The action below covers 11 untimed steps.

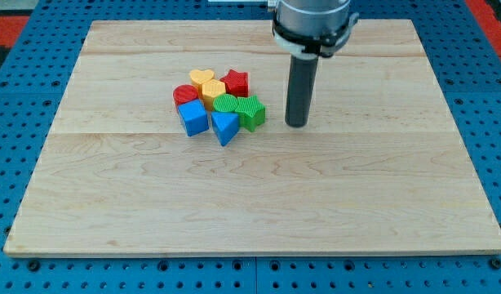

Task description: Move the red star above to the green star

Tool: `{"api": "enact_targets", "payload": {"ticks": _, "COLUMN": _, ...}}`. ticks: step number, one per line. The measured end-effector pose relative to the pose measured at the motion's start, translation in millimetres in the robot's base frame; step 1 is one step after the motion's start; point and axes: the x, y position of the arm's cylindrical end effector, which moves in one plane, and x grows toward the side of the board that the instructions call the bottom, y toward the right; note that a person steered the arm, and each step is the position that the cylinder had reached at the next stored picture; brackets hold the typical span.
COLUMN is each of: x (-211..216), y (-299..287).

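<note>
The wooden board (259, 204) is filling the frame, and my tip (296, 124) is resting right of centre, bare with nothing to clench, just beside the green star (252, 111). The red star (235, 82) is sitting upper right in the tightly packed cluster, so pushing risks dragging neighbours along. The arm's upper part is being cut off at the frame's top.

Wooden table (259, 212) on a blue board (22, 24) with holes, a huddle of small blocks touching each other, red star (235, 82) at the huddle's top right, green star (251, 112) just below it, my tip (296, 124) near the green star's right, not touching
</note>
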Motion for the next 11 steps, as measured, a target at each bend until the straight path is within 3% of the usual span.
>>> {"api": "enact_targets", "payload": {"ticks": 3, "x": -98, "y": -1}}
{"api": "enact_targets", "payload": {"ticks": 5, "x": -100, "y": -99}}
{"api": "enact_targets", "payload": {"ticks": 9, "x": -73, "y": -95}}
{"api": "enact_targets", "payload": {"ticks": 11, "x": -104, "y": -79}}
